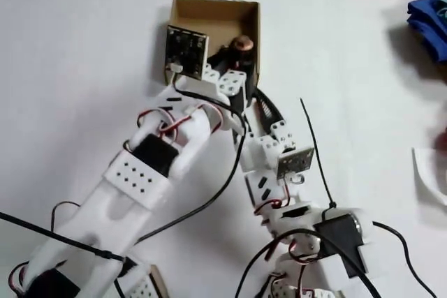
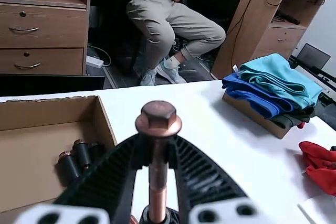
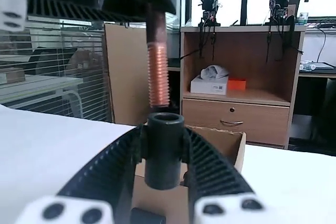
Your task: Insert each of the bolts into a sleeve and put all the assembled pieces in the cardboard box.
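Observation:
My left gripper (image 2: pixel 156 149) is shut on a copper bolt (image 2: pixel 157 124), held upright with its hex head on top. My right gripper (image 3: pixel 164 148) is shut on a black sleeve (image 3: pixel 164 153), also upright, with its bore facing up. The bolt's threaded tip (image 3: pixel 159 85) hangs just above the sleeve's mouth, roughly in line with it. In the high view the bolt head (image 1: pixel 242 42) sits over the right side of the cardboard box (image 1: pixel 209 10). Three assembled pieces (image 2: pixel 76 161) lie in the box (image 2: pixel 47 114).
Folded blue and teal clothes (image 2: pixel 273 85) rest on a flat carton at the table's right, with a red cloth (image 2: pixel 320 166) nearer. A black zip tie (image 1: pixel 316 148) lies beside the right arm. A white object (image 1: pixel 429 179) sits at the right edge.

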Controlling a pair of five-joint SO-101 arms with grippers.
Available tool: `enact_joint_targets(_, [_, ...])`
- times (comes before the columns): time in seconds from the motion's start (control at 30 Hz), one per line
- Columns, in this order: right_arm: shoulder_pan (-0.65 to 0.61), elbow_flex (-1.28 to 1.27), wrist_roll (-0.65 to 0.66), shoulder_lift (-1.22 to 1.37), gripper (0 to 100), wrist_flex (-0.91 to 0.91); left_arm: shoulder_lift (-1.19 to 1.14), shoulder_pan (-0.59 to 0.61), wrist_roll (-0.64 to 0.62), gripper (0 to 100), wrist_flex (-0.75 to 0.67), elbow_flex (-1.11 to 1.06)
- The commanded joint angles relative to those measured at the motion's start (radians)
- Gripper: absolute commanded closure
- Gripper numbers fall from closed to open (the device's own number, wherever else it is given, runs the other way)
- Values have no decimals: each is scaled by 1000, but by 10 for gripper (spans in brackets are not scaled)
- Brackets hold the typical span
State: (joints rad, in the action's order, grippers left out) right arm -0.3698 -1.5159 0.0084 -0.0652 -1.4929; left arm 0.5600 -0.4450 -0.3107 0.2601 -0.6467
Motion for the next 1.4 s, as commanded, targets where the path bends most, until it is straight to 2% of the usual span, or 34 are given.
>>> enact_joint_targets(0.0, [8, 28, -11, 1, 979, -25, 3, -9, 8, 975, -25, 48])
enact_joint_targets(0.13, [8, 28, -11, 1, 979, -25, -37, -12, 17, 975, -21, 53])
enact_joint_targets(0.27, [13, 28, -9, 1, 979, -25, -101, -15, 81, 975, -21, 54])
enact_joint_targets(0.5, [15, 28, -8, -1, 979, -25, -118, -15, 86, 975, -20, 50])
enact_joint_targets(0.67, [8, 49, 123, 1, 979, -25, -120, -23, 127, 975, 68, 56])
enact_joint_targets(0.77, [8, 52, 124, 1, 979, -25, -117, -31, 198, 975, 97, 50])
enact_joint_targets(1.37, [8, 52, 124, 1, 979, -25, -118, -28, 201, 972, 92, 56])
